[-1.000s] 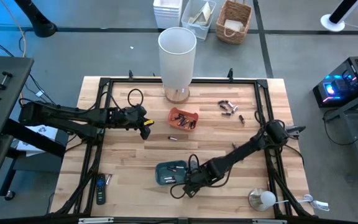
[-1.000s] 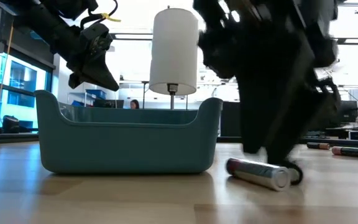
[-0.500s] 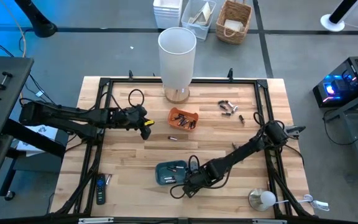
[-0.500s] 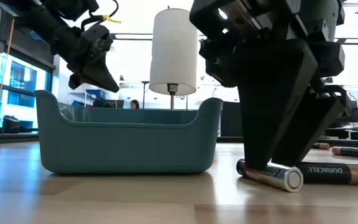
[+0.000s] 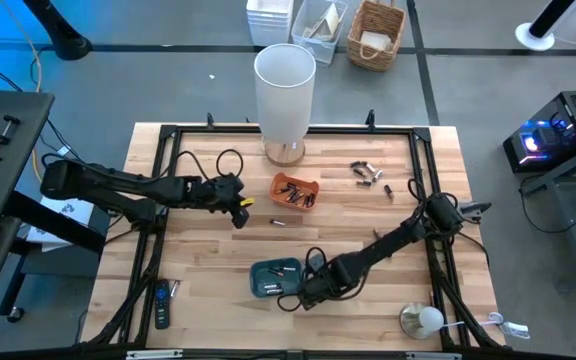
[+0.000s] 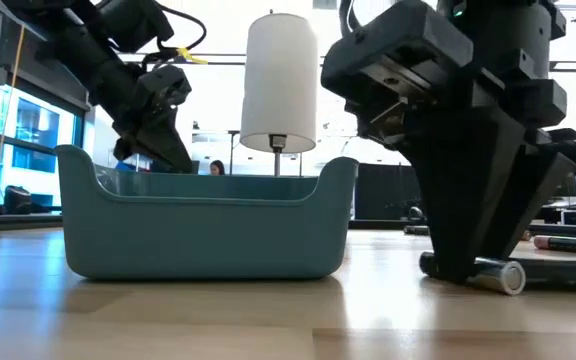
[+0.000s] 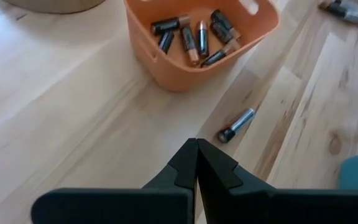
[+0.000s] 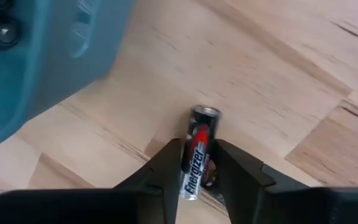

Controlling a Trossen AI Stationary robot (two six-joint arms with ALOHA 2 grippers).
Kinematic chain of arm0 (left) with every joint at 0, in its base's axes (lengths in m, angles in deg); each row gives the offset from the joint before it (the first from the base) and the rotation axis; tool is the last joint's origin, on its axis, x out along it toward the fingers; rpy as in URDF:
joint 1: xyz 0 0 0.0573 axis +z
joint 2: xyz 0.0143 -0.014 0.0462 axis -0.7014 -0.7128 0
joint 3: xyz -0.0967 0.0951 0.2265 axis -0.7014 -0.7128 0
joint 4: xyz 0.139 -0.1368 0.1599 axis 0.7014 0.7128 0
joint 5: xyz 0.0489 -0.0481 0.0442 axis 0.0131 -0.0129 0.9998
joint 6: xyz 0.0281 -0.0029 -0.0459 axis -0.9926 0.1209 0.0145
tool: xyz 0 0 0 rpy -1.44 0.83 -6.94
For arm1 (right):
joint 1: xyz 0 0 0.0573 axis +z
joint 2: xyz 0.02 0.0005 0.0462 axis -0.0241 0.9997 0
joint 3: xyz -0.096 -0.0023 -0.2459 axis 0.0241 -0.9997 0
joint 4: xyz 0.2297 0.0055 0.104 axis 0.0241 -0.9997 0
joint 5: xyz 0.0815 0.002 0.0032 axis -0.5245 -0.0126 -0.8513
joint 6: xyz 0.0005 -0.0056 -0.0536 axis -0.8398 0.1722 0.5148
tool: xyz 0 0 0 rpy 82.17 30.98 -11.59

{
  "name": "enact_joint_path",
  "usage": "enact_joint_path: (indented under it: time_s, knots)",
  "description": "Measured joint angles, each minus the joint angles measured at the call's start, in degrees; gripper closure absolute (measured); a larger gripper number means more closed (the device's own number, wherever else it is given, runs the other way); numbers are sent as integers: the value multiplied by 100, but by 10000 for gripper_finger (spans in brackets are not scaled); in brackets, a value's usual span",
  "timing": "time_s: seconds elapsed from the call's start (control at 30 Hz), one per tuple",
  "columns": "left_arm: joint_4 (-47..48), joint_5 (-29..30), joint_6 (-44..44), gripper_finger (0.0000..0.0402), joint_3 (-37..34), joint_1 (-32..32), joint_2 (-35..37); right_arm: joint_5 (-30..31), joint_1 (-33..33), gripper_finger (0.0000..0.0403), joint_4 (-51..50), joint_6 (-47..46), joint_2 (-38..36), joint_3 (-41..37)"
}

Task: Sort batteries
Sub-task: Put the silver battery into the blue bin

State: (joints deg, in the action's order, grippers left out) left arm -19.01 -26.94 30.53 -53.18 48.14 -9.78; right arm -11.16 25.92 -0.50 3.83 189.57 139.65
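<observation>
Right wrist view: one Energizer battery [image 8: 196,152] lies on the bench [image 8: 278,93], clasped between the fingers of the right hand [image 8: 197,163], just beside the teal tray [image 8: 36,68]. High view: that hand [image 5: 298,296] sits at 4 o'clock of the teal tray [image 5: 273,277]. Orange tray [image 5: 296,190] holds several batteries; loose batteries [image 5: 371,175] lie at its 3 o'clock, a single battery [image 5: 279,222] at 6 o'clock. Left hand [image 5: 236,206], fingers pressed together and empty, hovers at 9 o'clock of the orange tray.

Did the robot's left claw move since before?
Yes. In the view from above, the left gripper has slid a little toward the orange tray, which stayed put.
</observation>
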Motion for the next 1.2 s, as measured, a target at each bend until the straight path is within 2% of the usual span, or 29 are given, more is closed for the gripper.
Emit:
enact_joint_path:
  time_s: [0.27,0.33,0.43,0.57,0.7,0.8,0.87,0.93,1.07,1.13,1.2]
  knots:
    - [-458,-301,38,402,-2,2,8,-79,-64,341,46,-216,174,23]
    - [-609,-485,34,401,-2,11,90,39,-50,368,33,-203,130,23]
    - [-848,-808,59,401,-2,88,332,290,-23,369,-64,-165,-95,-15]
    - [-920,-937,154,402,141,264,848,1201,-94,369,-960,-168,-658,-121]
    - [-1118,-937,-127,402,363,447,1386,2174,-399,369,-1407,22,-1436,-46]
    - [-1379,-936,-312,401,443,525,1670,2638,-893,369,-1126,716,-1671,-58]
    - [-1443,-937,-357,401,445,546,1814,2682,-1282,369,-792,1392,-1800,-64]
    - [-1437,-943,-335,401,439,540,1896,2434,-1579,369,45,2148,-1846,-43]
    - [-1018,-1086,-156,401,439,431,2020,1014,-1701,370,2120,3634,-1670,-49]
    - [-765,-1100,-123,401,439,348,2033,301,-1569,370,2780,4009,-1629,-49]
    - [-529,-1099,-123,401,434,273,2030,-190,-1397,370,2998,4275,-1594,-30]
